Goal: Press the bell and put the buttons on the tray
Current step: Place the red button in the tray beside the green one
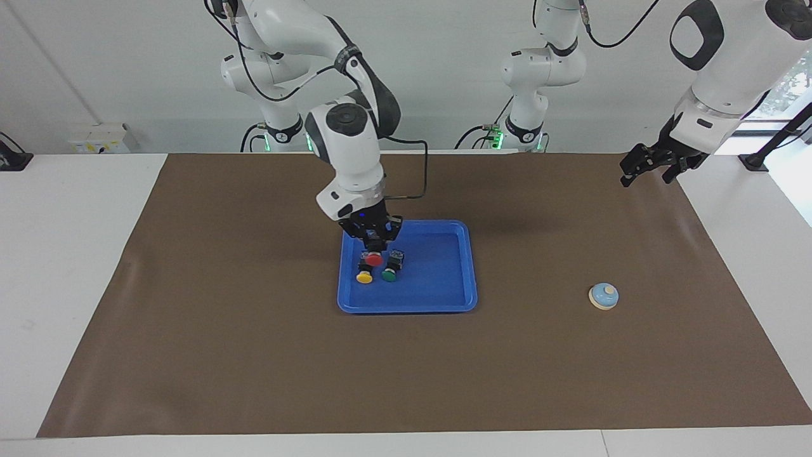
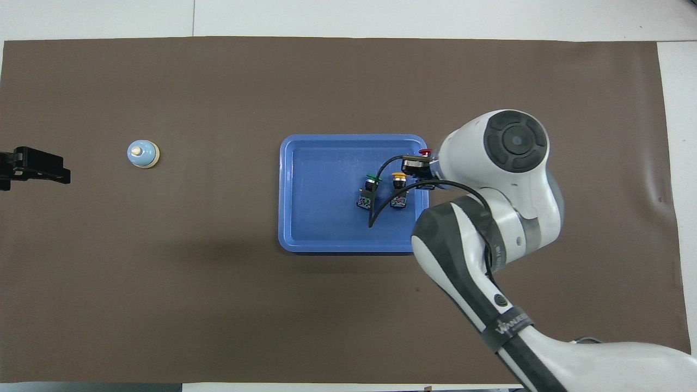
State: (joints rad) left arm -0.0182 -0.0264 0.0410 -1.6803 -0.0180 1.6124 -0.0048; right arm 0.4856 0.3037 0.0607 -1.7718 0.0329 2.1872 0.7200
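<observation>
Red-capped black push-button switch (image 1: pixel 374 258), light and rigid, hangs over the flat blue plastic tray (image 1: pixel 461 266), its body clamped in the right gripper (image 1: pixel 374 246); left gripper (image 1: pixel 648 166) waits spread apart.

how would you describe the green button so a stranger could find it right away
Find the blue tray in the middle of the brown mat. Two small black switches lie in it side by side, toward the right arm's end. The green button is the one with the green cap; its neighbour, the yellow button, is capped yellow.
</observation>
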